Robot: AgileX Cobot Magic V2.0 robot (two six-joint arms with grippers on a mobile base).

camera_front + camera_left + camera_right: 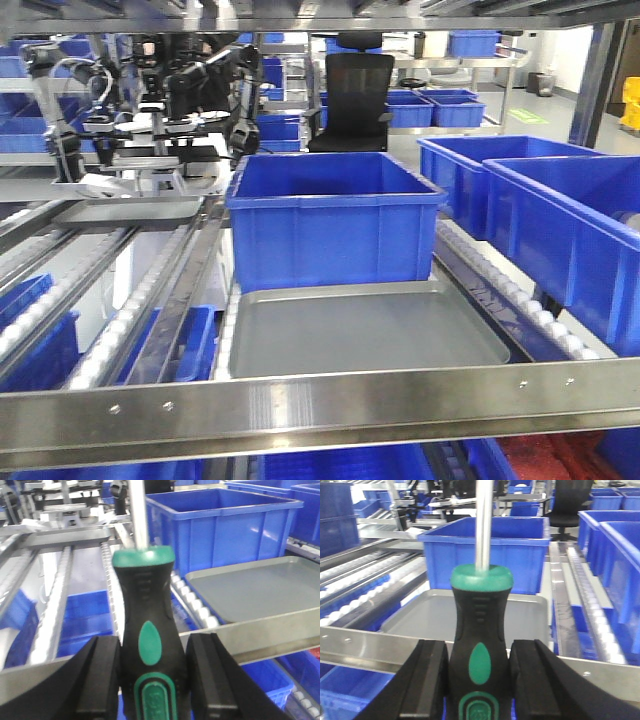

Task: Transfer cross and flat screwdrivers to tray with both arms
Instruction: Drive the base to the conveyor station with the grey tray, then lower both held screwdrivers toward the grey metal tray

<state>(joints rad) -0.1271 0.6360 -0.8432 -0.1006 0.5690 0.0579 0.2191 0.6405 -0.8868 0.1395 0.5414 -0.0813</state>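
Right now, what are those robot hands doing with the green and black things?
Each robot arm is holding a tool. The left gripper is shut on a chunky black-and-green screwdriver with a long metal shaft. The right gripper is shut on a second screwdriver just like it. The wide shallow grey metal tray lies next to a deep blue plastic bin, and nothing is in the tray yet.

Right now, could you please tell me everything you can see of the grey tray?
The tray is a wide, shallow, grey, metal-looking rectangle with rounded corners and a low raised rim. It lies flat on the roller lane, just in front of a deep blue bin and behind a steel rail. Nothing lies in it.
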